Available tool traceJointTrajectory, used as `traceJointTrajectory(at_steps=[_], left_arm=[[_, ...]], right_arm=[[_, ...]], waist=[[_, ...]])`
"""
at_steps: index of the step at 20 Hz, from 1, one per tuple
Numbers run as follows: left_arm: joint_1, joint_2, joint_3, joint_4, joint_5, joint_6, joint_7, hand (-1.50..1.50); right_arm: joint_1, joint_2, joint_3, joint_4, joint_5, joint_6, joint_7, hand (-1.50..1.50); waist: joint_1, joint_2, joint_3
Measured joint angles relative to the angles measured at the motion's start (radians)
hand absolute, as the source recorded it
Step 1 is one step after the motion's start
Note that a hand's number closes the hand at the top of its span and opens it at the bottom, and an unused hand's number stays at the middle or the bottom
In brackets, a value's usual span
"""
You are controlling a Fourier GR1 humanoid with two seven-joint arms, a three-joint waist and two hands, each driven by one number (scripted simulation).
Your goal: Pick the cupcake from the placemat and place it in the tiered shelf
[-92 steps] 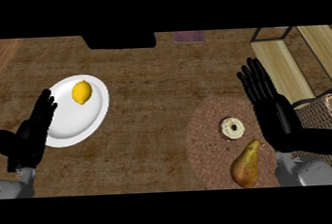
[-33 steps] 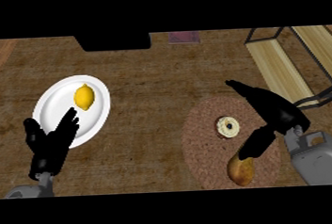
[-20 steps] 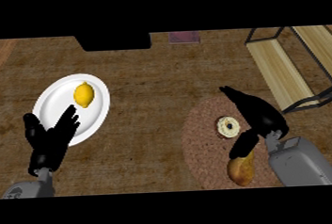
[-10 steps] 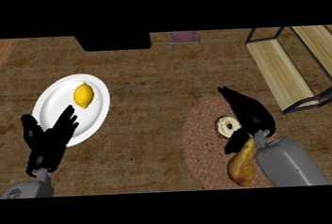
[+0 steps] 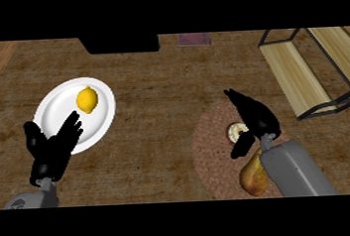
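The cupcake (image 5: 234, 132), pale and round, sits on the round brown placemat (image 5: 209, 155) at the lower right. My right hand (image 5: 253, 115) hovers right over it and hides its right half. The fingers stretch toward the upper left, and the thumb (image 5: 241, 146) hangs down past the cupcake's near side. The hand is open and does not clasp the cupcake. The tiered shelf (image 5: 302, 74), made of light wooden boards in a black frame, stands at the upper right. My left hand (image 5: 53, 147) rests open at the lower left, fingers up, overlapping the plate's rim.
A brown pear (image 5: 252, 178) lies on the placemat beside my right forearm. A white plate (image 5: 64, 107) at the left holds a yellow lemon (image 5: 87, 99). A dark box (image 5: 119, 44) and a small purple item (image 5: 195, 38) sit at the far edge.
My right hand has drifted left and slightly away from me until it covers the cupcake, thumb dropping beside it. The left hand has barely moved.
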Motion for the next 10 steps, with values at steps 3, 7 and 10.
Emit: traceJointTrajectory(at_steps=[3, 7, 10], left_arm=[[0.008, -0.019, -0.004, 0.000, -0.021, 0.005, -0.013, 0.00], [-0.008, -0.010, 0.008, 0.008, -0.013, -0.008, 0.004, 0.00], [0.008, -0.021, 0.005, -0.018, -0.023, -0.001, 0.015, 0.00]], right_arm=[[-0.002, 0.007, 0.004, 0.025, 0.013, 0.015, -0.036, 1.50], [-0.026, -0.027, 0.065, 0.072, 0.051, 0.079, -0.115, 1.50], [-0.005, -0.020, 0.063, 0.050, 0.052, 0.089, -0.150, 1.50]], waist=[[-0.001, -0.001, 0.001], [0.003, -0.005, -0.005], [0.000, -0.008, -0.007]])
